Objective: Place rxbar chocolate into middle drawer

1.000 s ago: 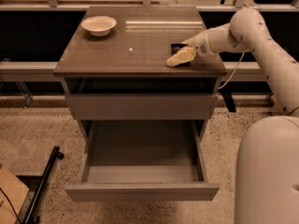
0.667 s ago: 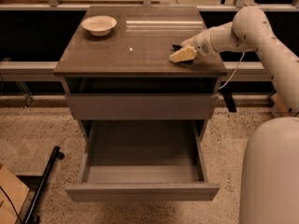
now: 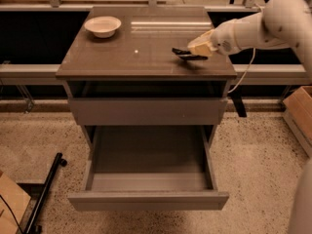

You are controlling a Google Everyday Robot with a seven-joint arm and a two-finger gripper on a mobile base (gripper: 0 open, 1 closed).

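Camera view: near the cabinet top's right edge, one gripper clamps one rxbar chocolate. One white bowl sits at its back-left corner, well apart. Below it, one middle drawer stands pulled out.

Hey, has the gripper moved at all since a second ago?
Yes. The gripper, jaws shut on the rxbar chocolate, has shifted slightly up and right in the view, farther from the white bowl on the cabinet top.
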